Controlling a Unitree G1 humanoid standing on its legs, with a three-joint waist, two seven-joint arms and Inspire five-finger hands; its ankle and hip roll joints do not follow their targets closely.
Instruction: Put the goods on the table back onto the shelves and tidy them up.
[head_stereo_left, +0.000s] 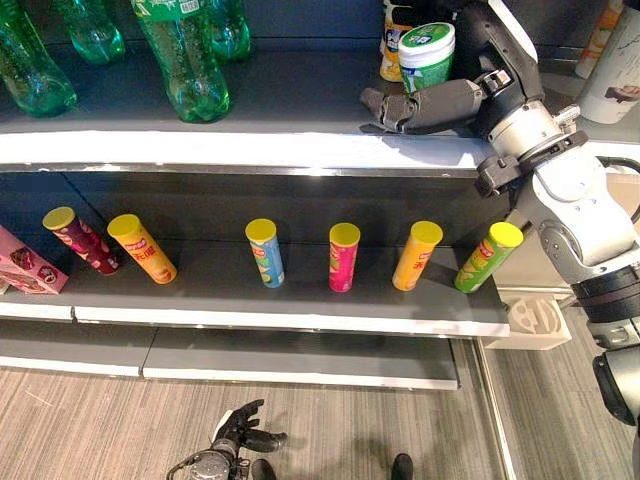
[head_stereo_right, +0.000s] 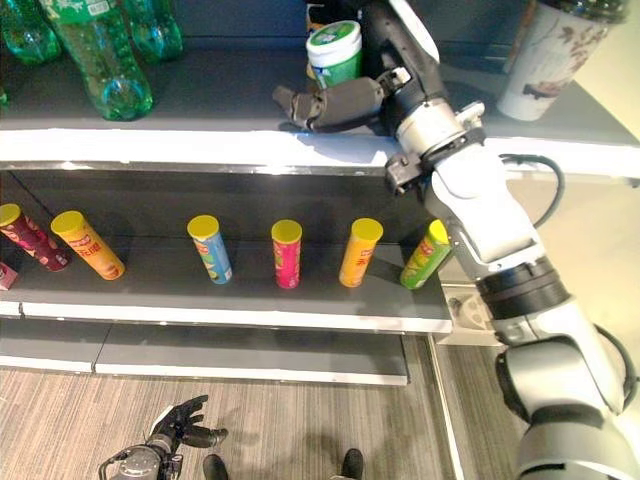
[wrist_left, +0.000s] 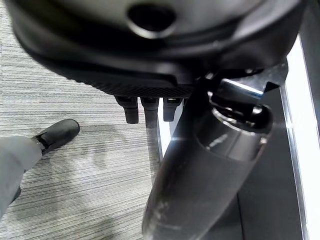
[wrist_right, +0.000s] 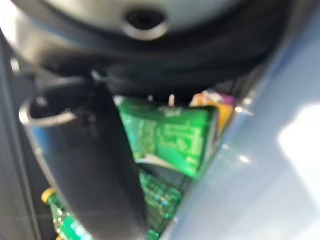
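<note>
On the top shelf (head_stereo_left: 250, 150) the right hand (head_stereo_left: 430, 105) is holding the green tub (head_stereo_left: 427, 55) with its fingers closed around it — the tub has yet to be set down, so tidying is waiting — while the left hand (head_stereo_left: 240, 430) is hanging loose by the floor.

A: What's getting lost around the green-and-white tub (head_stereo_left: 427, 52)?
B: Right hand (head_stereo_left: 430, 106) is covering its base; the fingers behind it are hiding, so grip is unreadable. Orange container (head_stereo_left: 391, 45) behind the tub is mostly hiding too.
A: Left of the tub?
B: Green bottles (head_stereo_left: 185, 60) are getting cut off at the frame top.
</note>
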